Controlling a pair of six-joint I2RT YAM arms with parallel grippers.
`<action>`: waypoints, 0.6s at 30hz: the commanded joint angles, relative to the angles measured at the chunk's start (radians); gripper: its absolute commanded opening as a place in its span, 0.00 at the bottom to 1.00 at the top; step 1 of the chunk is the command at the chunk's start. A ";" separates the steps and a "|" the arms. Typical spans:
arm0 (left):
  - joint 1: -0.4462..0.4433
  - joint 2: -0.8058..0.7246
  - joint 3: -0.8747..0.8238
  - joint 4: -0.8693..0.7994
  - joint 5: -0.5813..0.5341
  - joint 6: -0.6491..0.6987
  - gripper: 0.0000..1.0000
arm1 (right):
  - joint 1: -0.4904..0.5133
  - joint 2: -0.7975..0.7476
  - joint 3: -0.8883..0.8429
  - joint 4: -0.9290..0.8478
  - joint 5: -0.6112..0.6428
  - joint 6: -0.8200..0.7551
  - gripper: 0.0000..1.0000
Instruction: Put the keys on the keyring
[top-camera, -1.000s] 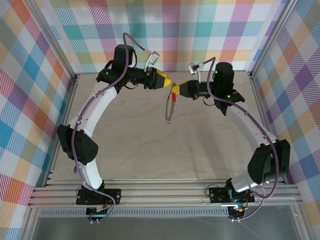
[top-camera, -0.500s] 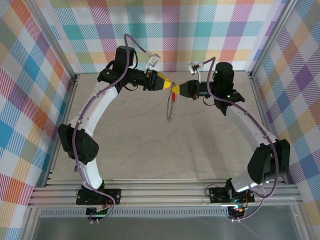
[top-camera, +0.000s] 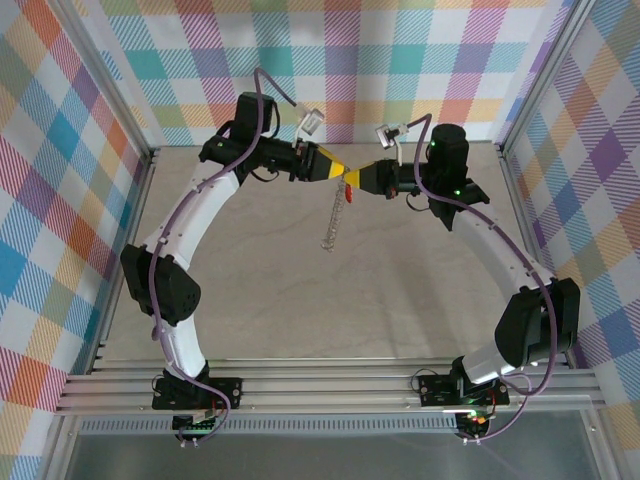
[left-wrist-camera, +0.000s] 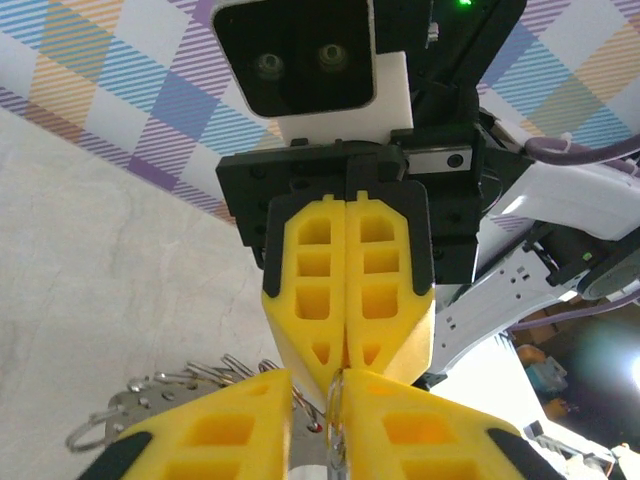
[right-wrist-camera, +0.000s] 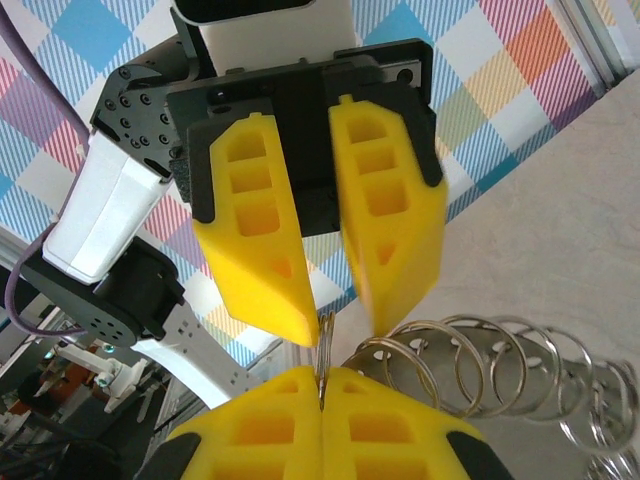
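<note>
Right pincer (top-camera: 351, 178) pinches the keyring (top-camera: 334, 218) aloft; left pincer (top-camera: 342, 171), slightly spread, straddles its rim. Looks like a regrip: next, clamp firmly.

1. Your left gripper (top-camera: 341, 171) has moved right. Its tips now meet the right gripper (top-camera: 352, 178), where a second ago a gap lay between them.
2. Its jaws have narrowed around the rim of the keyring (top-camera: 332, 218).
3. The keyring now hangs more slanted, with its lower end swung leftward.
</note>
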 joint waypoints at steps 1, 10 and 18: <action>-0.013 0.017 0.041 -0.014 0.031 0.018 0.14 | -0.005 0.006 0.020 0.049 -0.014 -0.006 0.00; -0.027 -0.002 0.013 0.072 -0.027 -0.047 0.00 | -0.011 -0.010 -0.008 0.053 -0.002 -0.001 0.09; -0.029 -0.126 -0.215 0.537 -0.163 -0.358 0.00 | -0.017 -0.127 -0.173 0.194 0.104 0.077 0.27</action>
